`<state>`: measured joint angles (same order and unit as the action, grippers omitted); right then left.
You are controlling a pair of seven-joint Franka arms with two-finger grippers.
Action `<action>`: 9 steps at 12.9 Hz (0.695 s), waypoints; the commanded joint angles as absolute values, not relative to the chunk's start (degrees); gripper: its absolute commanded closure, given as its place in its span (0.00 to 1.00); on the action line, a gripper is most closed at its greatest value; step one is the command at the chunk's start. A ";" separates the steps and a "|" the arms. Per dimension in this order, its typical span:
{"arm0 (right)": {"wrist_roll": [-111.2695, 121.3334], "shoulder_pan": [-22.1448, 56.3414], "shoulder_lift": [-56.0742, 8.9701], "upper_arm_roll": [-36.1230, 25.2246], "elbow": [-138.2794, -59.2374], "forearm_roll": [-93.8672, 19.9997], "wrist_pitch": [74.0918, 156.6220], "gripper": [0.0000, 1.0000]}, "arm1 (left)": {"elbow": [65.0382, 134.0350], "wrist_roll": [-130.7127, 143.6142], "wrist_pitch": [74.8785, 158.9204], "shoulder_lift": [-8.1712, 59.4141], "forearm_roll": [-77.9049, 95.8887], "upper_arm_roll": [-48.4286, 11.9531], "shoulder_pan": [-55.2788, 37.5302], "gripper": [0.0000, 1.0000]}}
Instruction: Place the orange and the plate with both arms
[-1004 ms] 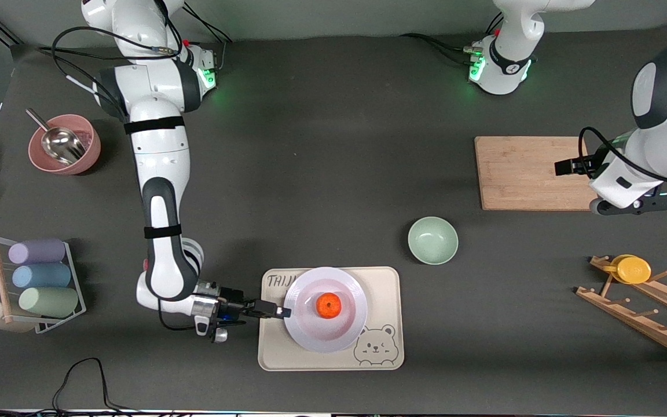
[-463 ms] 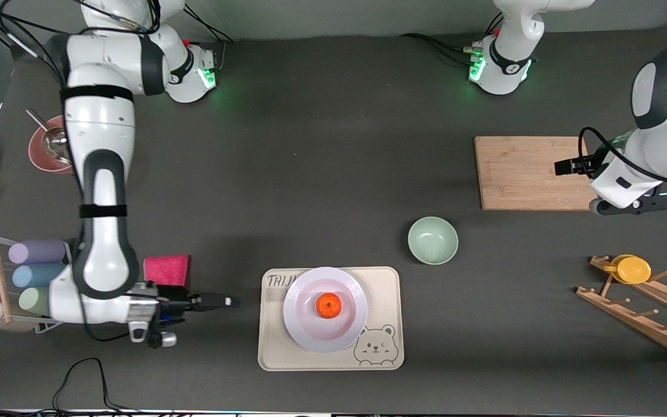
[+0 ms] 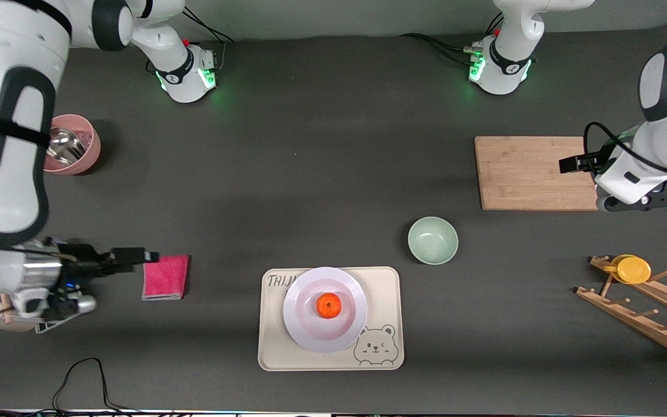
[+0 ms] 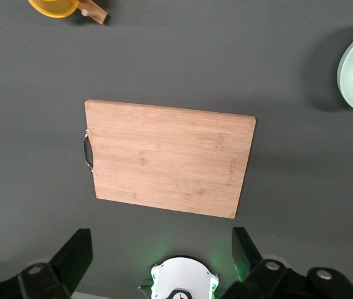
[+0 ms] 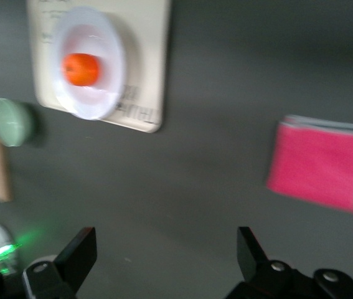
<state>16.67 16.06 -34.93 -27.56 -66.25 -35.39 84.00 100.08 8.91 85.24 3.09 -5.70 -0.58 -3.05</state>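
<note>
Dark table [image 3: 322,174]: orange [image 3: 328,305] sat on plate [image 3: 325,317], on tray [image 3: 388,278], well clear of both grippers. My right gripper [image 3: 136,255] spread empty by pink cloth [image 3: 164,277]; left gripper [image 4: 160,252] spread over cutting board [image 4: 170,159], waiting.

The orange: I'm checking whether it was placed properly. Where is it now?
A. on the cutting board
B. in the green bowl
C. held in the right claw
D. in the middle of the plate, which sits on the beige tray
D. The orange lies in the centre of the plate, which rests on the tray; the right claw, open, is over the table by the pink cloth.
</note>
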 commanded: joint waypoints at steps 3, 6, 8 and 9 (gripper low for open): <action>6.80 9.61 -14.45 -12.52 -78.55 -8.48 84.20 0.00 | 102.74 9.84 84.20 -6.14 -4.04 -0.18 -3.08 0.00; 3.96 2.57 -3.72 -5.21 -90.75 -4.58 90.94 0.00 | 103.01 9.84 84.20 -9.92 -2.73 -0.09 -2.99 0.00; 4.04 1.49 -1.32 -4.22 -94.03 -2.30 94.56 0.00 | 105.28 9.76 84.89 -12.29 -1.24 -0.70 -0.20 0.00; 4.39 1.49 -1.23 -4.22 -94.13 -1.07 94.74 0.00 | 106.69 9.58 85.34 -13.00 1.29 -2.27 2.26 0.00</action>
